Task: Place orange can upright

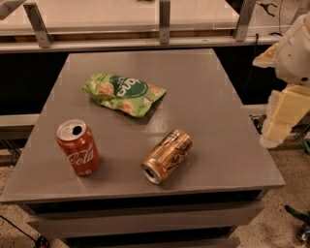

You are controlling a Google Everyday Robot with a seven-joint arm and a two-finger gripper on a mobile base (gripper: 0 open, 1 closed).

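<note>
- The orange can [167,156] lies on its side close to the front edge of the grey bench [208,92], a little right of the middle. Its silver top, with the opening, faces the front-left corner, and its base points back and to the right. Black cursive lettering shows along its upper flank.
- To its left, apart from it, a red cola can [78,147] stands upright near the front-left corner, its opened top showing.
- The pincer [278,123] hangs off the right side of the bench, beyond the edge and level with the orange can's far end, well apart from it. It touches nothing on the bench and holds nothing that I can see. Only pale, blocky parts of it show at the picture's margin, but it is wide open.
- Further back, left of centre, a crumpled green snack bag [123,93] lies flat on the bench, apart from both cans.
- Behind the bench runs a pale ledge [121,14] with metal posts [164,22] slanting up from it.
</note>
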